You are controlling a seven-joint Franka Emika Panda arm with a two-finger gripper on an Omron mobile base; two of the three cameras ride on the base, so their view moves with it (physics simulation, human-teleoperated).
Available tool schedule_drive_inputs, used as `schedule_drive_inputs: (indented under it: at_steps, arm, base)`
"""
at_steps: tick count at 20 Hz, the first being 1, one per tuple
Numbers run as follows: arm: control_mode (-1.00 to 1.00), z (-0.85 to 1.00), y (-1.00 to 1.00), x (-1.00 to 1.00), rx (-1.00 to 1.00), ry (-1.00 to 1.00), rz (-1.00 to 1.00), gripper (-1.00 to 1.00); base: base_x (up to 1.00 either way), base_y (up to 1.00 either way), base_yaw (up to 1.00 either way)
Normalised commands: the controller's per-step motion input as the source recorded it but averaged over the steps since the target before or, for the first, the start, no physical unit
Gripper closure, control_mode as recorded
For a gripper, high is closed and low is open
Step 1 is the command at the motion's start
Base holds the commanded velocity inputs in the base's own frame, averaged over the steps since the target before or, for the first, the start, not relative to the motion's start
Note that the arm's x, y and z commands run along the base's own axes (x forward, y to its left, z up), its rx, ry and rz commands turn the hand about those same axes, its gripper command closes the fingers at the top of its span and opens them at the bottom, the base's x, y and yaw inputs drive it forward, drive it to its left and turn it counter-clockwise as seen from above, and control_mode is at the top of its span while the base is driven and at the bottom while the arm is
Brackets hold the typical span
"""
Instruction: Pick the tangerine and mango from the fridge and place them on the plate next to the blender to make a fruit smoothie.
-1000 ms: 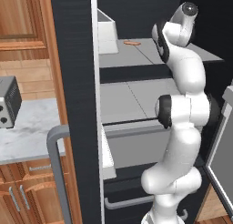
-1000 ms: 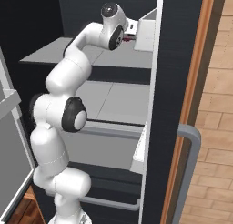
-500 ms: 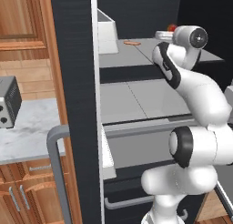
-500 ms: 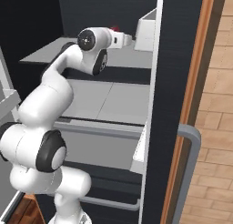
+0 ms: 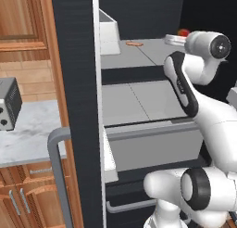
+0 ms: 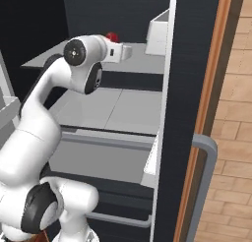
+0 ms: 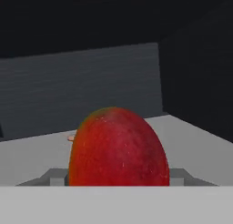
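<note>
My pincer (image 7: 118, 184) is clamped on the mango (image 7: 119, 148), a small rounded fruit that is mostly deep red with a touch of green-yellow at its top. In the hand view the fruit sits directly ahead between my grey finger tips (image 7: 54, 176), one showing on each side of it. My grip has not changed over the last second.

What has changed is my arm's pose. A second ago my wrist was high and turned toward the back of the shelf; now the arm has swung down and outward, and the hand points along the upper light grey shelf (image 5: 139, 53) of the tall black fridge (image 5: 76, 83). In the left base view the mango (image 5: 184, 32) shows as a red spot just beyond my wrist; in the right base view the mango (image 6: 112, 37) peeks above my hand.

I judge that the fruit is secured and I am starting to draw it out of the fridge. Carrying it to the plate beside the blender remains to be done.

A thin flat orange strip (image 5: 134, 43) lies farther back on the same shelf.
</note>
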Motion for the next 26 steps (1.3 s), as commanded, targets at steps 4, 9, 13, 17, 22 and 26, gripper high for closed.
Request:
schedule_drive_inputs:
  at_steps: [4,9,13,17,22,26]
  arm:
    - [-1.0,0.0,0.22,-1.0,0.01,0.25,0.06,1.0]
    - [-1.0,-0.26,0.18,-1.0,0.02,0.37,0.07,1.0]
    - [-1.0,-0.85,0.32,-1.0,0.0,0.49,0.07,1.0]
    - [-1.0,-0.95,0.38,-0.95,-0.05,0.42,0.07,1.0]
    - [-1.0,-0.51,0.33,-0.47,-0.19,-0.1,0.11,1.0]
    - [-1.0,-0.03,0.01,-0.01,-0.02,-0.06,0.0,1.0]
  base:
    - [0.0,0.0,0.0]
    - [0.0,0.0,0.0]
    - [0.0,0.0,0.0]
    - [0.0,0.0,0.0]
    - [0.0,0.0,0.0]
    - [0.0,0.0,0.0]
